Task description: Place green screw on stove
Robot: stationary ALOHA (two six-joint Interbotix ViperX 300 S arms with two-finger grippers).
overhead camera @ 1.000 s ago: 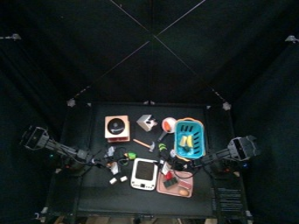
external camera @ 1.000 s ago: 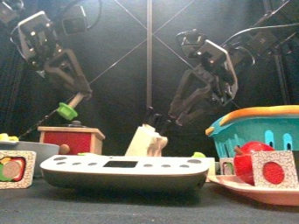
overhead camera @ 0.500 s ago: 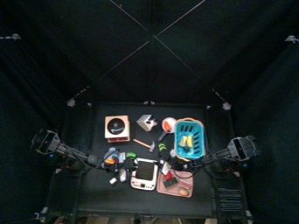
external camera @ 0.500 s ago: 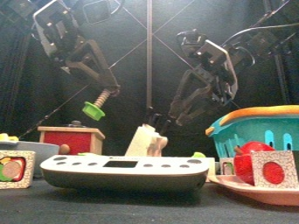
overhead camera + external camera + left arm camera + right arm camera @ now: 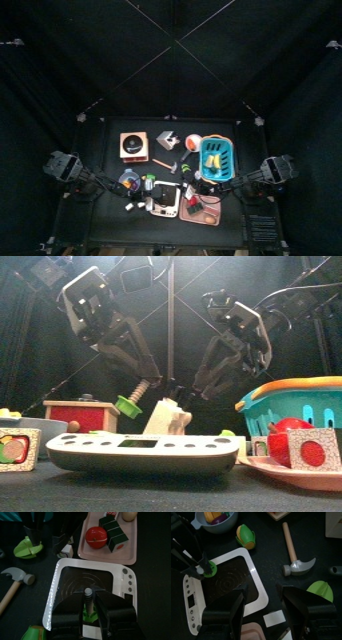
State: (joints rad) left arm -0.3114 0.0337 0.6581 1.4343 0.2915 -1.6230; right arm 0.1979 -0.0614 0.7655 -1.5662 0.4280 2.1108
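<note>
The green screw (image 5: 130, 405) has a green head and a tan shaft. My left gripper (image 5: 139, 389) is shut on it and holds it in the air above the left part of the stove (image 5: 140, 452). The stove is a white slab with a black cooking plate. In the left wrist view the screw (image 5: 87, 598) sits between the jaws directly over the stove's black plate (image 5: 80, 574). The right wrist view shows the screw (image 5: 210, 568) over the stove (image 5: 234, 587). My right gripper (image 5: 189, 392) hangs open and empty behind the stove.
A pink tray (image 5: 301, 472) with toy food and a teal basket (image 5: 297, 402) stand right of the stove. A red wooden box (image 5: 80, 414) stands to its left. A toy hammer (image 5: 296, 562) and green toy pieces (image 5: 245, 536) lie behind the stove.
My left gripper has moved to the right and lower with the green screw, from above the red box to above the stove. The right arm has not moved.
</note>
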